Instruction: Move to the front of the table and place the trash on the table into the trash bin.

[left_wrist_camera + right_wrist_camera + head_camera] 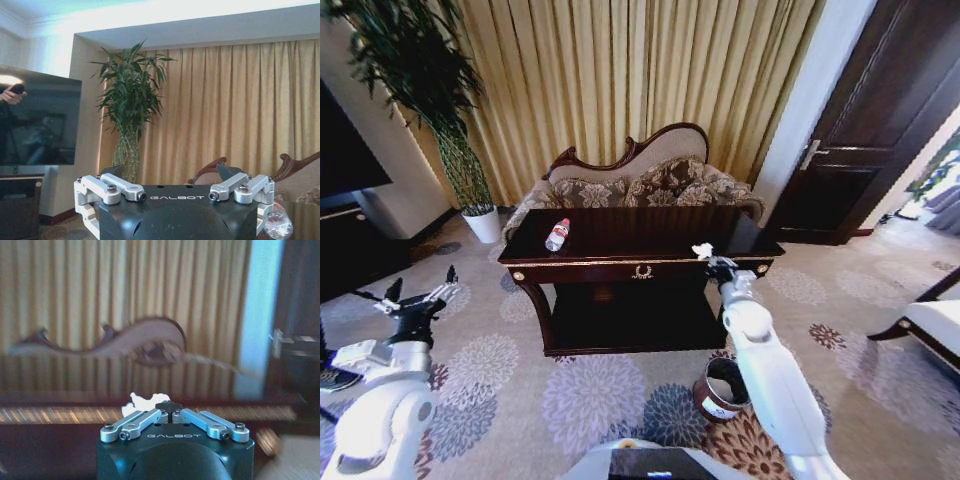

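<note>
The dark glossy table (640,228) stands before me with a clear, red-capped bottle (557,234) lying at its left end. My right gripper (712,260) is over the table's front right edge, shut on a white crumpled scrap (701,250). In the right wrist view the scrap (138,401) pokes out beside the closed fingertips (170,405). The round brown trash bin (718,404) sits on the carpet at the table's front right, partly behind my right arm. My left gripper (420,292) hangs open and empty at the far left, away from the table.
A carved-back patterned sofa (640,185) stands behind the table against the curtains. A tall plant in a white pot (480,222) is at the back left, and a dark door (880,120) at the right. A white chair's edge (930,320) juts in at the right.
</note>
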Controlling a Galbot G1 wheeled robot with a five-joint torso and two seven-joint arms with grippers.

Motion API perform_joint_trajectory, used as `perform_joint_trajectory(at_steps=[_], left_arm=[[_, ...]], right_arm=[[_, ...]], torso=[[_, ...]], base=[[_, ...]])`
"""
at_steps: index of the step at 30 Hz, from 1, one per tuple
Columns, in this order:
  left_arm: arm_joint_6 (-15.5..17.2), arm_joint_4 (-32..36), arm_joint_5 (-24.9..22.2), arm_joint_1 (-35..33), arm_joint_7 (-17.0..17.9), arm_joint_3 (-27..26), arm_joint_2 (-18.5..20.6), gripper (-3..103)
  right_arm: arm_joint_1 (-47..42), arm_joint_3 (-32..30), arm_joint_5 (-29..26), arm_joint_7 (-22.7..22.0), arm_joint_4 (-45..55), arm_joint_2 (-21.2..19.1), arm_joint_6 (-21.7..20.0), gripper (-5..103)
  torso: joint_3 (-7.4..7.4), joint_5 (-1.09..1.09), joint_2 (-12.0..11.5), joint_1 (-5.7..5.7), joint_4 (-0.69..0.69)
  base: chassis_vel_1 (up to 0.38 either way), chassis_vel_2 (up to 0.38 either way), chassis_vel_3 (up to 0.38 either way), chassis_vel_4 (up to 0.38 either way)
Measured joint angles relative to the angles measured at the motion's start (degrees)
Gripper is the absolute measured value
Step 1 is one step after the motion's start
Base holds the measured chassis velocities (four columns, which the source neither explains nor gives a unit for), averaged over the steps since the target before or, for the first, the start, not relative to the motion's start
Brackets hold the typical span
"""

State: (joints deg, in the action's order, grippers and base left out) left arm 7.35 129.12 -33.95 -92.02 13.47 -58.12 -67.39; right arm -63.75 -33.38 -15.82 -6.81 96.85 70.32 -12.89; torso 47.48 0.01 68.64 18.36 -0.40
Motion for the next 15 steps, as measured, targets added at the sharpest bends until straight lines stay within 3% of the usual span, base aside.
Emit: perform_joint_trajectory(at_steps=[5, 10, 15], left_arm=[[-0.2, -0.5, 0.0, 0.5, -0.7, 0.4, -0.2, 100], [-1.1, -2.1, -0.1, 1.0, -1.6, 0.5, -0.4, 100], [-1.5, -2.6, -0.8, 1.1, -1.9, 0.0, -0.4, 100]], right_arm=[[-2.8, -0.6, 0.5, 0.0, -7.8, 0.5, 3.0, 0], [-3.5, 0.9, 3.2, 0.0, -24.9, 2.8, 9.4, 0], [-4.1, 1.2, 3.9, 0.0, -31.7, 3.5, 11.0, 0]], torso=[[0.0, -0.01, 0.0, 0.01, 0.03], [0.0, 0.01, 0.0, 0.0, 0.03], [0.0, -0.02, 0.0, 0.01, 0.03]], base=[[0.0, 0.0, 0.0, 0.0], [0.0, 0.0, 0.0, 0.0], [0.0, 0.0, 0.0, 0.0]])
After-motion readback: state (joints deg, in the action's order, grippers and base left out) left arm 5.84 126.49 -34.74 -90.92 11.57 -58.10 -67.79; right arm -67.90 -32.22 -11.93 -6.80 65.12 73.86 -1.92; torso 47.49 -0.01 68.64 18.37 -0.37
